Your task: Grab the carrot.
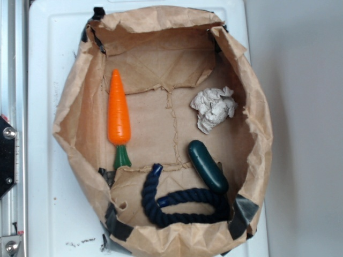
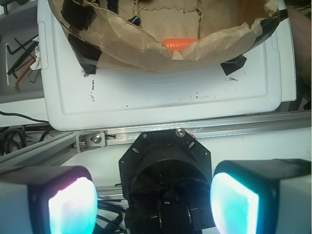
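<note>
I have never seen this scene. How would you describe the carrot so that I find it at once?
Look inside the brown paper bag lying open on the white surface. The carrot lies along its left side, point toward the top of the exterior view. It alone is bright orange, unlike the dark green cucumber and navy rope.

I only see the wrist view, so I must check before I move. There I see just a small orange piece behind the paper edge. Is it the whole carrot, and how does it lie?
Observer: No, only part of it; the carrot lies flat inside the paper bag, by its left wall in the exterior view.
Operator: Where does its tip point?
Observer: Toward the top of the exterior picture; the green stem points to the bottom.
Operator: Is anything touching it?
Observer: No. The dark green cucumber, the blue rope and the crumpled paper ball lie apart from it.
</note>
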